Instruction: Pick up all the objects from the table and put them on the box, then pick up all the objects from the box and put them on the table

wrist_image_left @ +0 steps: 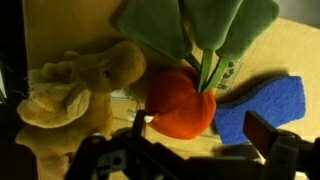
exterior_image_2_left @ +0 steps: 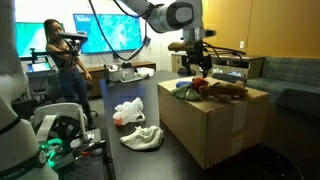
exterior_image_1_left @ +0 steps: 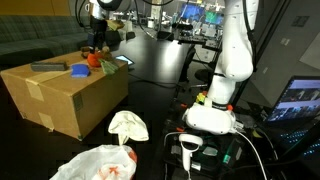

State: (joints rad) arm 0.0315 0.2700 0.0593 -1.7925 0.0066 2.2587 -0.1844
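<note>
Two pieces, cloth [exterior_image_1_left: 128, 125] and bag [exterior_image_1_left: 98, 163], lie on the table [exterior_image_1_left: 155, 95]; four more top the box [exterior_image_1_left: 65, 100]; fingers [wrist_image_left: 265, 132] spread wide, empty.

Black table [exterior_image_1_left: 155, 75] under box [exterior_image_1_left: 65, 95], cloth [exterior_image_1_left: 128, 124], plastic bag [exterior_image_1_left: 100, 163]

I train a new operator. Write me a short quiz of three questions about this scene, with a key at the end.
1. True or false: the cream cloth lies on the table, not on the box.
2. In the wrist view, which item is centred under the gripper? A) blue pad B) orange-red item C) white bag
3. Fill in: the gripper's jaws stand ____.
Key: 1 true; 2 B; 3 open.
</note>
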